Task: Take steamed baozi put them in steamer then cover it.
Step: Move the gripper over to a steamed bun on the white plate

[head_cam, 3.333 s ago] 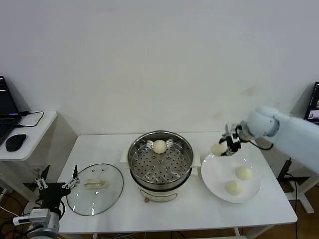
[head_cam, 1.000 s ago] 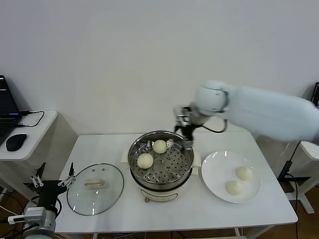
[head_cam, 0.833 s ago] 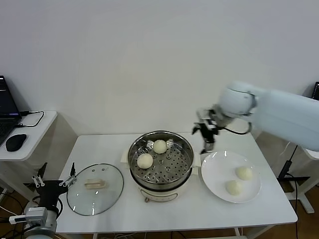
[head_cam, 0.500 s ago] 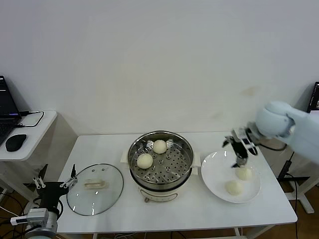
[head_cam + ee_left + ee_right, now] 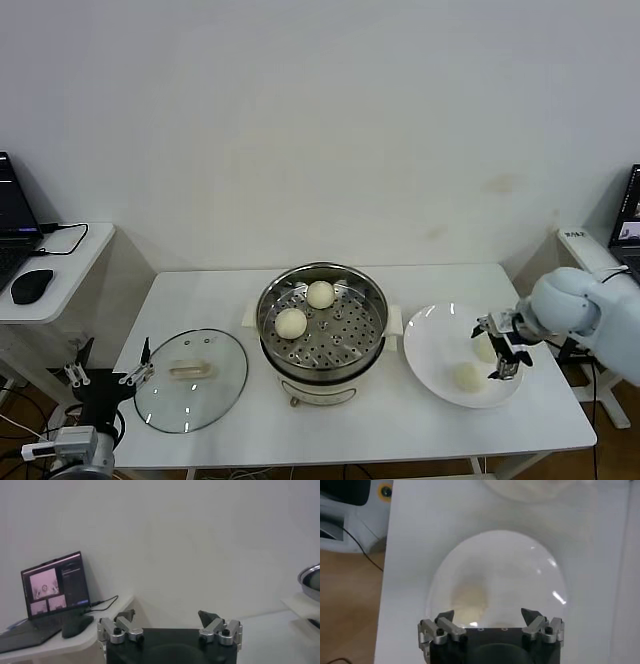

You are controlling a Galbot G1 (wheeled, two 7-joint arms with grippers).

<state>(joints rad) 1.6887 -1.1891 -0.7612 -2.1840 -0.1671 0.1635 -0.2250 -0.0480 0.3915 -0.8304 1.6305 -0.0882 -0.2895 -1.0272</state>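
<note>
The steel steamer [image 5: 377, 303] on its cream cooker base stands mid-table and holds two baozi, one at the back [image 5: 320, 294] and one at the left [image 5: 291, 323]. Two more baozi lie on the white plate [image 5: 433, 345]: one in front [image 5: 467, 376], one [image 5: 485, 349] partly hidden by my right gripper [image 5: 503, 352]. That gripper is open and empty, low over the plate's right side. In the right wrist view one baozi [image 5: 470, 598] lies just ahead of the open right gripper [image 5: 489, 614]. The glass cover [image 5: 190, 378] lies flat at the table's left. My left gripper [image 5: 105, 377] is open, parked by the cover.
A side desk with a laptop [image 5: 12, 215] and mouse [image 5: 31, 285] stands at the far left; the laptop also shows in the left wrist view [image 5: 54, 582]. The table's right edge lies just beyond the plate, and the wood floor [image 5: 347, 605] shows past it.
My right gripper carried a baozi from the plate into the steamer and let it go. It then swung back right and came down over the plate, empty. The left arm stayed parked.
</note>
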